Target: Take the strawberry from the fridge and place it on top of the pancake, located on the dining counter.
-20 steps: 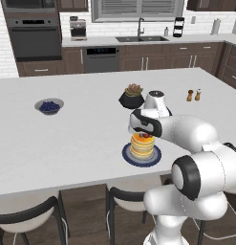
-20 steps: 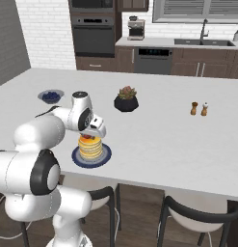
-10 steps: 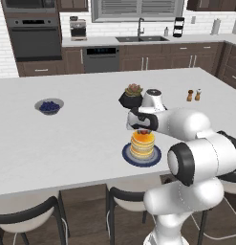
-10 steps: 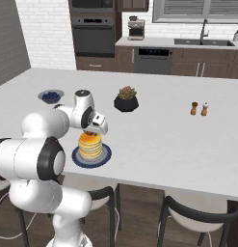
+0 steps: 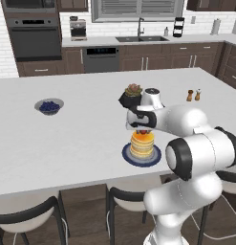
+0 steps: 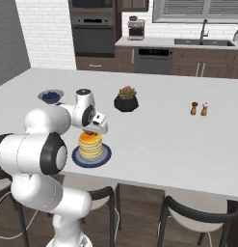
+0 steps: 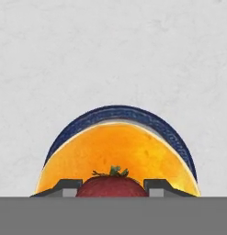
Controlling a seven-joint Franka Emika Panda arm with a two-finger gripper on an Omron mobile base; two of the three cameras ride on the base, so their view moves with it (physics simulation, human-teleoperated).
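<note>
We see the strawberry (image 7: 112, 186) sitting between the two dark fingertips (image 7: 65, 187) of the end effector (image 7: 112, 188), its green leafy cap turned toward the pancake (image 7: 119, 158) beneath it; the fingers stand just beside the berry on either side, so we read the end effector as closed on the strawberry. In the hand view the berry lies over the golden top of the stack, toward its near edge, with the dark blue plate (image 7: 128, 113) showing as a rim beyond it. From the left base view a small patch of red, the strawberry (image 5: 143, 131), shows just under the end effector (image 5: 142, 129) and right above the pancake (image 5: 142, 144); we cannot tell whether the berry touches the stack. The right base view gives the same picture, with the end effector (image 6: 91, 130) directly above the pancake (image 6: 90, 145) on its plate (image 6: 103, 158). The plate rests on the white tabletop (image 5: 81, 139), near its front edge. Farther back stands a dark pot with a succulent (image 5: 131, 95), a pair of shakers (image 5: 193, 95) to the right, and a grey bowl of blueberries (image 5: 48, 106) well apart to the left.
</note>
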